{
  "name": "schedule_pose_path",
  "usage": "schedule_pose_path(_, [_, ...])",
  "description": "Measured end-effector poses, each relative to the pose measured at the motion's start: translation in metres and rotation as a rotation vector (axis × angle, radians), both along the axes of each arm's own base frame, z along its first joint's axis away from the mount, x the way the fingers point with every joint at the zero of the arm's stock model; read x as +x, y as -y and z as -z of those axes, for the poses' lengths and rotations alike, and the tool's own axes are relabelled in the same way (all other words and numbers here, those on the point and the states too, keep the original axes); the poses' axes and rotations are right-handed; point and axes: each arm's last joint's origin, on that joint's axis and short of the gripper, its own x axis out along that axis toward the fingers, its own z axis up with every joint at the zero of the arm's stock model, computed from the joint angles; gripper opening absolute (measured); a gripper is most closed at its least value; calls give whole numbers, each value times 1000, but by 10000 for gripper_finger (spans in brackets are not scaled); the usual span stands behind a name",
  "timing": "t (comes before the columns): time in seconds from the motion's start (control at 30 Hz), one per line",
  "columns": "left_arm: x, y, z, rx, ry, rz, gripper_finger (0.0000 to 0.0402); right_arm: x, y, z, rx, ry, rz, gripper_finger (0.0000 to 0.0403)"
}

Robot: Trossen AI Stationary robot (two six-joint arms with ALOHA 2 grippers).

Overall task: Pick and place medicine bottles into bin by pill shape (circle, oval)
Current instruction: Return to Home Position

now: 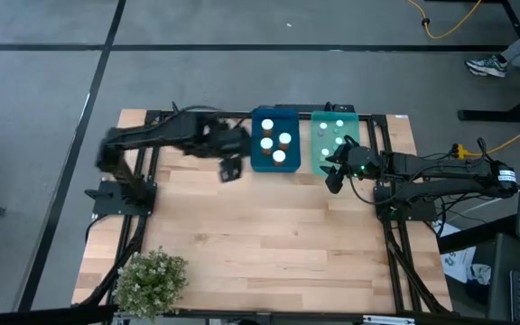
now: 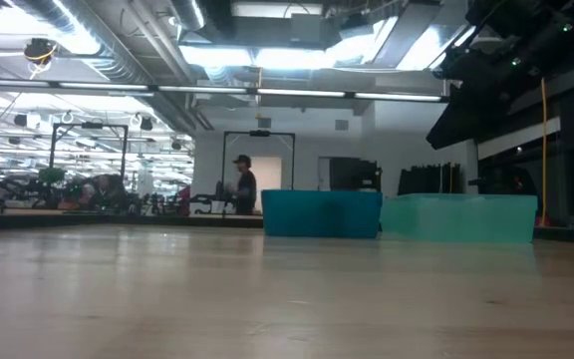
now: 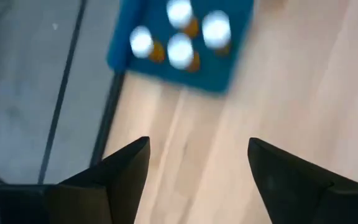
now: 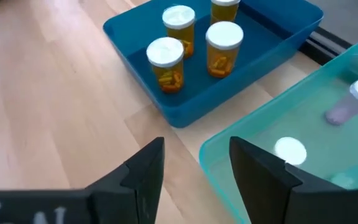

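Amber bottles, white-capped, upright in blue tray; left pincer, right pincer spread, empty.

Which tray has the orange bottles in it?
The dark blue tray: four orange bottles with white caps stand in it. The teal tray beside it holds only pale whitish bottles.

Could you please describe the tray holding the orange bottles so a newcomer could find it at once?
On the wooden table, look at the edge opposite the potted plant, where two trays sit side by side. It is the dark blue tray, nearer the left arm, holding four white-capped amber bottles; the teal tray beside it holds pale ones.
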Motion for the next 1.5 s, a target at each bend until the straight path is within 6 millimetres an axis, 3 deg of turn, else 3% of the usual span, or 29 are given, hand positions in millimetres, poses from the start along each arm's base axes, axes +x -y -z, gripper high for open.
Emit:
schedule_pose_path(0.1, [-32,10,8,-20,-16,-18,263,0,-1,1,20,-2,-26,183])
schedule_pose_path(0.23, [-82,17,22,-24,107,-58,263,1,-1,0,25,6,-35,183])
schedule_pose_path(0.43, [-132,20,72,-17,417,-85,263,1,-1,0,26,8,-33,183])
schedule_pose_path(0.53, [-148,19,105,-44,548,-124,263,1,-1,0,26,8,-34,183])
schedule_pose_path(0.8, [-167,15,178,-43,869,-133,263,1,-1,0,25,7,-35,183])
schedule_pose_path(1.03, [-180,11,224,-6,904,-117,263,1,-1,0,23,7,-36,183])
schedule_pose_path(1.3, [-185,13,244,1,988,35,263,3,-1,-3,-10,26,-59,183])
schedule_pose_path(1.5, [-190,8,257,12,993,3,263,5,0,-6,-24,64,-63,183])
